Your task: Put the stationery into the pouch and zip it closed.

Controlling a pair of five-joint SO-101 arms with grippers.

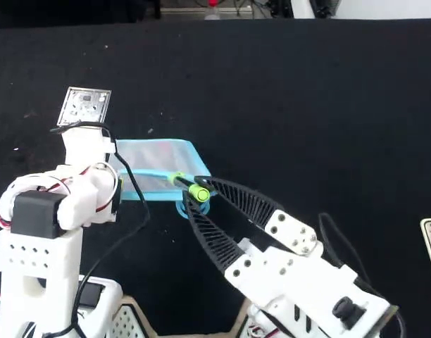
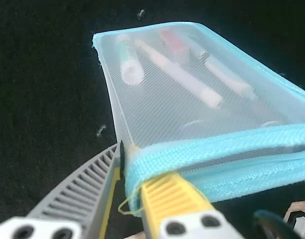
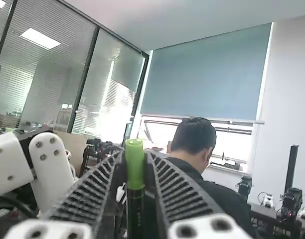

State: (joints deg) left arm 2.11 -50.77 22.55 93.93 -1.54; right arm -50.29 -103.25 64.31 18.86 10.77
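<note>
Pushing the green marker (image 3: 134, 169) clamped in the right pincer (image 1: 193, 191) may snag the pouch (image 2: 182, 114) just ahead, tugging its corner from the left pincer (image 2: 123, 149), which is clamped on it.

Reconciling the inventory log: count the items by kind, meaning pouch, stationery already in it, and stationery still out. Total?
pouch: 1
stationery pieces inside it, seen through the mesh: 4
green marker outside, held in the right claw: 1
Total: 6
</note>
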